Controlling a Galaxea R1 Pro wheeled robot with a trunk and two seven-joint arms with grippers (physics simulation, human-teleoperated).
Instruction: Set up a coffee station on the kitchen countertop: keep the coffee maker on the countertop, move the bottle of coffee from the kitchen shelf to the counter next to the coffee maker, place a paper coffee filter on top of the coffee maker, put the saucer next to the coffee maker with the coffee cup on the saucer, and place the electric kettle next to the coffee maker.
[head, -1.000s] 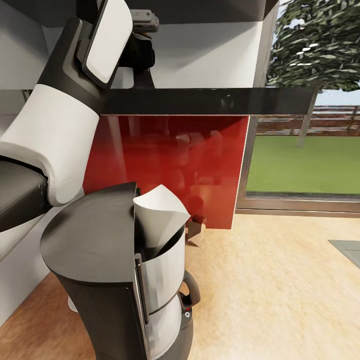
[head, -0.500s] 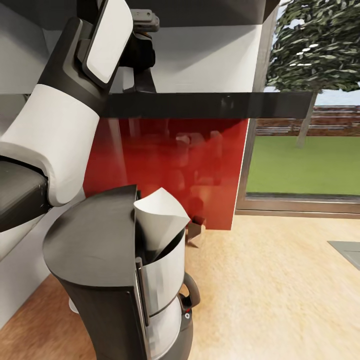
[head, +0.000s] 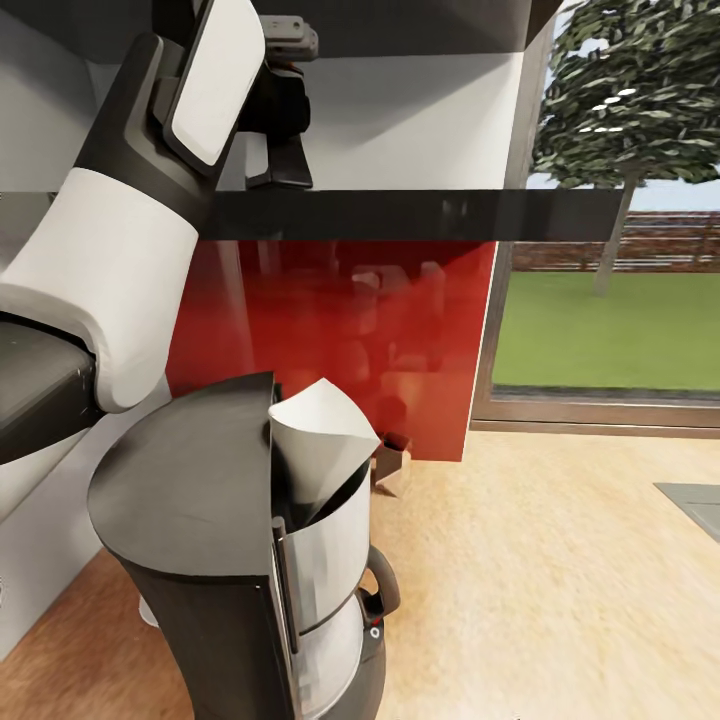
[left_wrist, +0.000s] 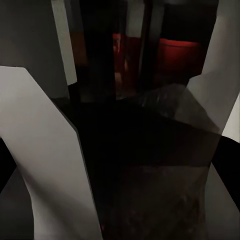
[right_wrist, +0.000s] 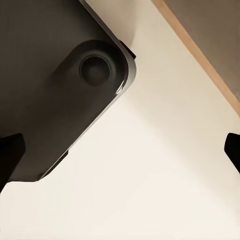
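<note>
— Where the kitchen shelf (head: 420, 212) runs across the wall, where's the paper coffee filter (head: 392, 461)?
— In the open top of the coffee maker (head: 250, 540), well below the left gripper (head: 283, 170).
— Jaws?
— Left, can't tell. Right gripper (right_wrist: 120, 155): apart.

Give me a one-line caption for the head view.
Left arm raised to the black kitchen shelf, above the coffee maker on the wooden countertop.
</note>
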